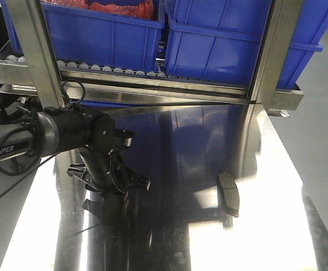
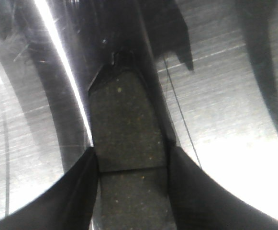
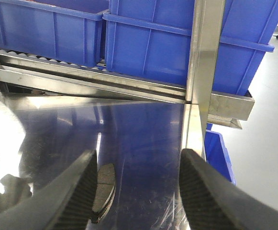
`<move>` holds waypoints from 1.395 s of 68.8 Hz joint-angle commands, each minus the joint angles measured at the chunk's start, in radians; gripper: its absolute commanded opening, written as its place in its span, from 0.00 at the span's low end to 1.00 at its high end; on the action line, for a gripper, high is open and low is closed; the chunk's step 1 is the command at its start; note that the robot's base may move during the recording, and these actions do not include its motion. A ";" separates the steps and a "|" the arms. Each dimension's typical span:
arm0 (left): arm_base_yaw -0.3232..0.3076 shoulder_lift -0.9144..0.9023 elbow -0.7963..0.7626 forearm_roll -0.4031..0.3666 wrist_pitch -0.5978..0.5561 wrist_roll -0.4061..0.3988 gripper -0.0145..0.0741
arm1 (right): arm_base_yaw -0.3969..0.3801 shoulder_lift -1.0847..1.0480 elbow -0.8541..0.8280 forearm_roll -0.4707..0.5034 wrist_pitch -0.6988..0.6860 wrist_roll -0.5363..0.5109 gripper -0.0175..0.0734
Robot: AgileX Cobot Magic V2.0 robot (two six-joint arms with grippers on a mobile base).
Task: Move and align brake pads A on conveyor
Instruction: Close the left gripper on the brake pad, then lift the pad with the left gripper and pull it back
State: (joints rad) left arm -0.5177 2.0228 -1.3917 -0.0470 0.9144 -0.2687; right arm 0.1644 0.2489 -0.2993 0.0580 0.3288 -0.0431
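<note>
Left claw (image 2: pixel 131 149) clamped brake pad (image 2: pixel 124 115), pad's near end cut off; right claw (image 3: pixel 139 165) spread apart, second pad (image 3: pixel 104 184) half hidden behind one finger (image 3: pixel 76 191); steel table (image 3: pixel 143 129) ran on ahead

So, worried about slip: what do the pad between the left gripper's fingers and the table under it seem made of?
Pad: matte, grainy, grey-brown, likely friction composite, judging by its speckles. Table: probably stainless steel, brushed yet shiny, shown by fine scratch lines and mirror glare.
</note>
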 commanded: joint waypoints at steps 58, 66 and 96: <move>-0.029 -0.550 0.350 0.058 -0.279 0.011 0.15 | 0.000 0.010 -0.027 -0.003 -0.072 -0.005 0.60; -0.029 -0.674 0.459 0.073 -0.329 0.011 0.15 | 0.000 0.010 -0.027 -0.003 -0.072 -0.005 0.60; -0.029 -1.171 0.745 0.055 -0.436 0.011 0.15 | 0.000 0.010 -0.027 -0.003 -0.072 -0.005 0.60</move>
State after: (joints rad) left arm -0.5418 0.9422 -0.6603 0.0194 0.5645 -0.2474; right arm 0.1644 0.2489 -0.2993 0.0580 0.3288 -0.0431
